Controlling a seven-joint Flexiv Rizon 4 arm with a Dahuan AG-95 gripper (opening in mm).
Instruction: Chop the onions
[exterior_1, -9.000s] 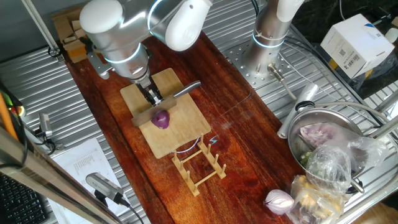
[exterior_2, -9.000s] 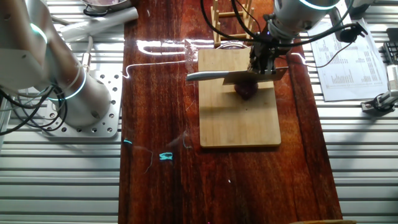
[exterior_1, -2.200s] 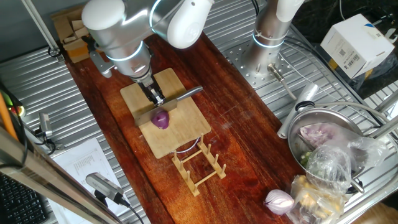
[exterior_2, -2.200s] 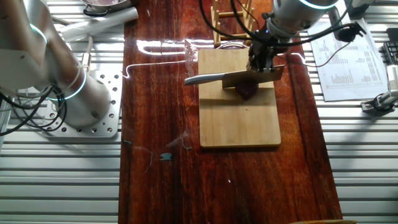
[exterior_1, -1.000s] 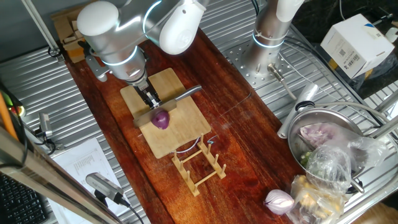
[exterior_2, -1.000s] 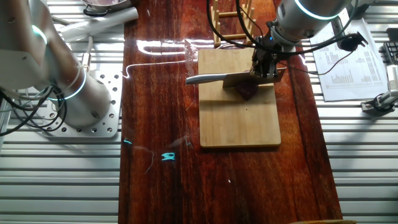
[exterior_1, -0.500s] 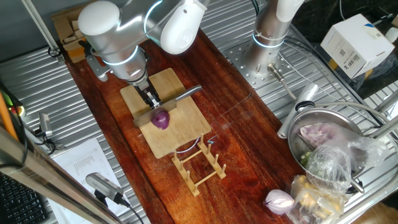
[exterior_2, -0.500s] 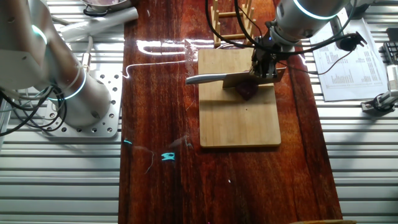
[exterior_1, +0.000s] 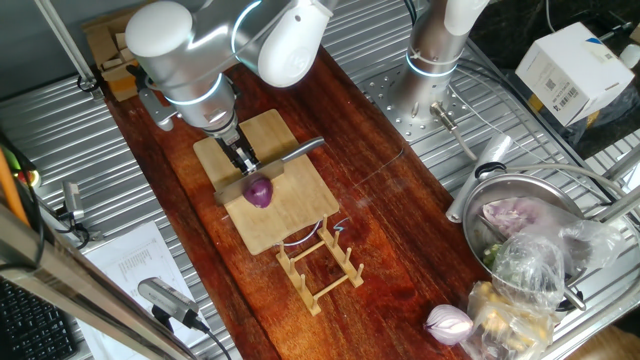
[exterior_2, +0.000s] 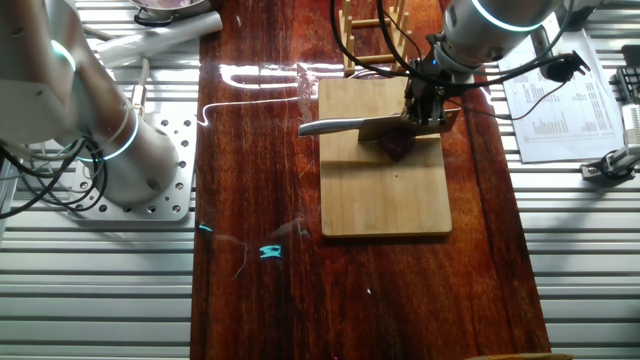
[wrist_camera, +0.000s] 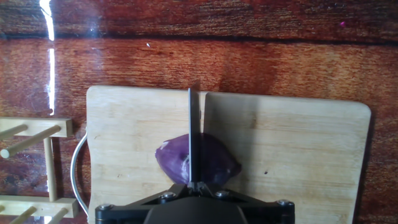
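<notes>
Gripper (exterior_1: 243, 160) clamping knife (exterior_1: 268, 166), blade crosswise over purple onion (exterior_1: 259, 191)

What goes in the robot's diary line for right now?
gripper: shut on knife | blade: on purple onion | onion: on cutting board | cut through: cannot tell

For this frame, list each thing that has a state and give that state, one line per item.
Gripper: shut on the knife.
Knife: held edge-down, blade across the purple onion.
Purple onion: on the cutting board, under the blade, in one clump.
Cutting board: flat on the table, carrying the purple onion.
Wooden rack: upright beside the cutting board, slots empty.
Pale onion: whole, untouched.
</notes>
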